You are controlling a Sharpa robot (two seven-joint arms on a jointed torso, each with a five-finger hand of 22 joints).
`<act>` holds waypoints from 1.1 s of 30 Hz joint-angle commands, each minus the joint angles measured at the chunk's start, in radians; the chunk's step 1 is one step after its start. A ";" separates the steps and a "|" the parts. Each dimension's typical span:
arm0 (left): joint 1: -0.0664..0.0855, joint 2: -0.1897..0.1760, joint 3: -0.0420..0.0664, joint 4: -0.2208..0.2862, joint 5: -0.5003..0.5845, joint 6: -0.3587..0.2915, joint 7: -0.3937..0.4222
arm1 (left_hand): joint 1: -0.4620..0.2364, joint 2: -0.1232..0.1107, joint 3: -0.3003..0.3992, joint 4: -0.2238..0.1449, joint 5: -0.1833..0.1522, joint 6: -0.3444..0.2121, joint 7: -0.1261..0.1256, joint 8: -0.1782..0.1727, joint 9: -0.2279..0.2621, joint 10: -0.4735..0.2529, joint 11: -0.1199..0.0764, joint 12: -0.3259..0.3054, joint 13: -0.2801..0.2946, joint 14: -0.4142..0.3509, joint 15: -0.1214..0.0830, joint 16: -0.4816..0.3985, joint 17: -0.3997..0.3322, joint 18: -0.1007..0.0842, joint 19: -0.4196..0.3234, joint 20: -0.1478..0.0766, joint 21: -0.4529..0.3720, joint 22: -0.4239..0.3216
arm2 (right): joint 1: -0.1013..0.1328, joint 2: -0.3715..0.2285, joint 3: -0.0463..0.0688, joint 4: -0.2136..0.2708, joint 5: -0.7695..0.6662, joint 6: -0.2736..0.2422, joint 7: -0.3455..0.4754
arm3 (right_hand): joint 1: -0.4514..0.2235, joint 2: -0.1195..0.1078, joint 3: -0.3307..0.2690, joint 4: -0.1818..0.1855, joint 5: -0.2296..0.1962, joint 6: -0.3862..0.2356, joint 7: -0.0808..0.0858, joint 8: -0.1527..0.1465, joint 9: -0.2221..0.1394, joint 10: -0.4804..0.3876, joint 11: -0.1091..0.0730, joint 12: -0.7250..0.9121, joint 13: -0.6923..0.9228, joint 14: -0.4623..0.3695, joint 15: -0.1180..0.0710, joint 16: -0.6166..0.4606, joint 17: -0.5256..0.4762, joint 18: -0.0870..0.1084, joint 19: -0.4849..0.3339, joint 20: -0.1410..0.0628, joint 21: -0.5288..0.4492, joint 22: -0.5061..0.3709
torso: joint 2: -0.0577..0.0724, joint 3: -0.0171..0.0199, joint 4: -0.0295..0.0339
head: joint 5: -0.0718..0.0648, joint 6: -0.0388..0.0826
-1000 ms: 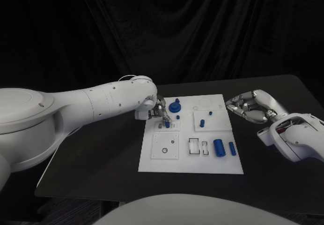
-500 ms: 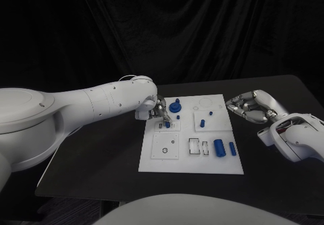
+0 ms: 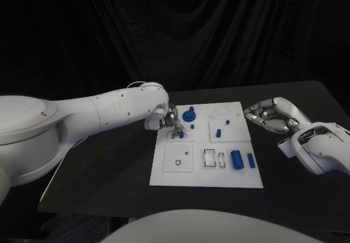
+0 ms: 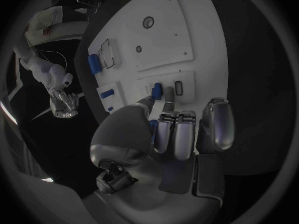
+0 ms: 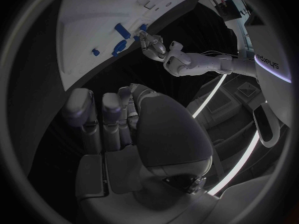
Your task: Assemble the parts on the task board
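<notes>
Overhead, the board [image 3: 206, 172] lay flat in the middle of the black counter [image 3: 109, 167]. Left hand [image 3: 171, 119] sat over the board's far left corner, fingers drawn together and reaching down to a small blue peg [image 3: 180, 134] standing by a slot. In the left wrist view a fingertip [image 4: 147, 103] met that peg [image 4: 157, 90]; whether the peg was actually pinched, I could not tell. Just beyond the hand stood a blue knob [image 3: 189, 115] on the board.

Other parts on the board: a short blue pin [image 3: 218, 133] upright in the right-middle square, a smaller blue bit [image 3: 227, 122] beyond it, a fat blue cylinder [image 3: 236, 158] and a thinner blue bar [image 3: 251, 160] lying side by side near the right edge. A small dark ring [image 3: 178, 162] lay on the near-left square.

Right hand [image 3: 268, 115] was off the board's far right edge, above the counter, fingers curled in, nothing in them.
</notes>
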 commanded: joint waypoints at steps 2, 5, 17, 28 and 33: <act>-0.007 0.000 -0.002 0.003 0.005 0.014 -0.007 | -0.010 -0.001 -0.001 0.005 -0.004 0.008 0.002 -0.006 -0.002 0.106 0.004 0.004 0.263 0.106 0.002 -0.001 0.263 0.005 -0.007 0.000 -0.004 0.141 | -0.003 -0.001 0.001 0.001 -0.001 0.010 -0.015 | 0.000 0.006 0.001 0.004 0.005 -0.004 0.002 -0.002 0.002 -0.005 0.003 -0.005 -0.001 -0.007 0.000 -0.004 -0.001 0.006 -0.005 -0.001 -0.007 0.131 | 0.000 0.0001 -0.0002 | 0.002 0.000; -0.007 -0.001 -0.002 0.003 0.005 0.012 -0.006 | -0.016 0.000 -0.004 0.010 -0.005 0.007 0.002 -0.007 -0.003 0.106 0.004 0.004 0.263 0.106 0.003 -0.001 0.263 0.006 -0.008 0.001 -0.006 0.140 | -0.003 -0.002 0.001 0.001 -0.001 0.011 -0.016 | 0.000 0.006 0.001 0.004 0.005 -0.004 0.002 -0.002 0.002 -0.005 0.003 -0.005 -0.001 -0.007 0.000 -0.004 -0.001 0.006 -0.005 -0.001 -0.007 0.131 | 0.000 -0.0001 0.0005 | 0.002 0.000; -0.010 -0.004 -0.002 0.004 0.005 -0.005 0.005 | -0.053 0.003 -0.028 0.041 -0.020 0.008 0.006 -0.007 -0.005 0.106 0.007 0.004 0.263 0.106 0.006 -0.001 0.263 0.006 -0.007 0.004 -0.009 0.142 | -0.003 -0.004 0.001 0.002 -0.001 0.017 -0.020 | 0.000 0.011 0.003 0.006 0.011 -0.005 0.002 -0.002 0.002 -0.007 0.003 -0.007 -0.003 -0.007 0.000 -0.004 -0.001 0.007 -0.006 -0.001 -0.008 0.131 | 0.000 -0.0003 0.0015 | 0.002 0.000; -0.011 -0.005 -0.002 0.008 0.005 -0.017 0.015 | -0.081 0.007 -0.050 0.068 -0.033 0.010 0.006 -0.006 -0.005 0.106 0.008 0.004 0.263 0.106 0.006 -0.001 0.263 0.006 -0.006 0.005 -0.011 0.145 | -0.003 -0.006 0.001 0.002 -0.001 0.021 -0.023 | 0.007 0.012 0.005 0.001 0.020 -0.005 0.001 -0.001 0.004 -0.008 0.002 -0.007 -0.004 -0.008 -0.001 -0.004 -0.002 0.007 -0.006 -0.001 -0.009 0.131 | 0.000 0.0001 0.0013 | 0.004 0.000; -0.011 -0.004 -0.002 0.008 0.005 -0.028 0.023 | -0.082 0.008 -0.050 0.068 -0.032 0.010 0.006 -0.005 -0.005 0.106 0.008 0.004 0.263 0.106 0.006 -0.001 0.263 0.005 -0.006 0.005 -0.010 0.145 | -0.003 -0.005 0.001 0.002 -0.001 0.024 -0.025 | 0.009 0.012 0.006 -0.001 0.024 -0.005 0.001 -0.001 0.004 -0.008 0.002 -0.008 -0.005 -0.008 -0.001 -0.005 -0.002 0.007 -0.006 -0.001 -0.008 0.131 | 0.001 -0.0003 0.0009 | 0.004 0.000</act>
